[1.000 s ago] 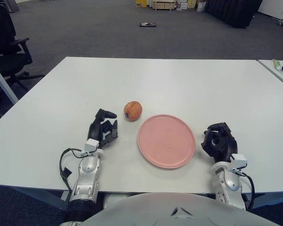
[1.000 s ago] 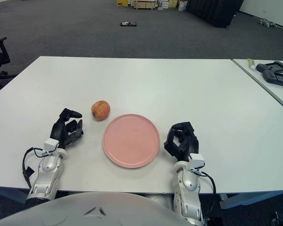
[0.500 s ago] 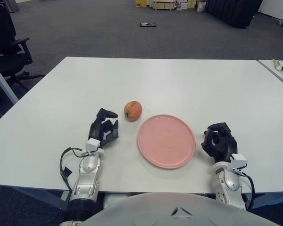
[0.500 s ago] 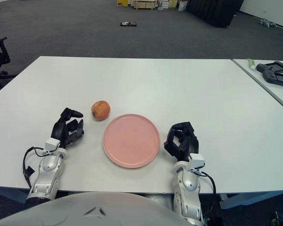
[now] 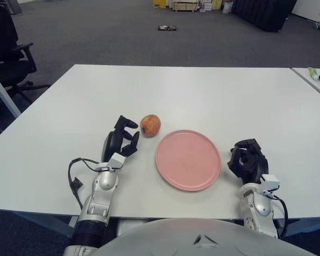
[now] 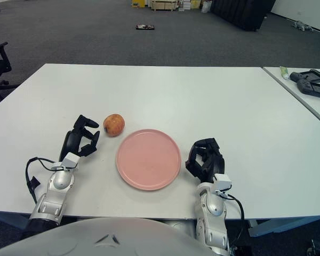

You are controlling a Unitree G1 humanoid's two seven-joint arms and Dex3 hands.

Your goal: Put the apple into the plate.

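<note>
A red-orange apple (image 5: 150, 125) sits on the white table (image 5: 213, 90), just left of the far rim of an empty pink plate (image 5: 188, 159). My left hand (image 5: 122, 140) is raised a little off the table, just left of the apple. Its fingers are slightly open and hold nothing, with a small gap to the apple. My right hand (image 5: 247, 159) rests on the table right of the plate, fingers curled and empty.
A black office chair (image 5: 8, 48) stands off the table's far left. A second table with a black device (image 6: 312, 84) and a small tube lies at the right. A cable (image 5: 74, 178) loops at my left wrist.
My left hand has lifted and moved forward and right toward the apple, fingers opening wider. The right hand, apple and plate have not moved.
</note>
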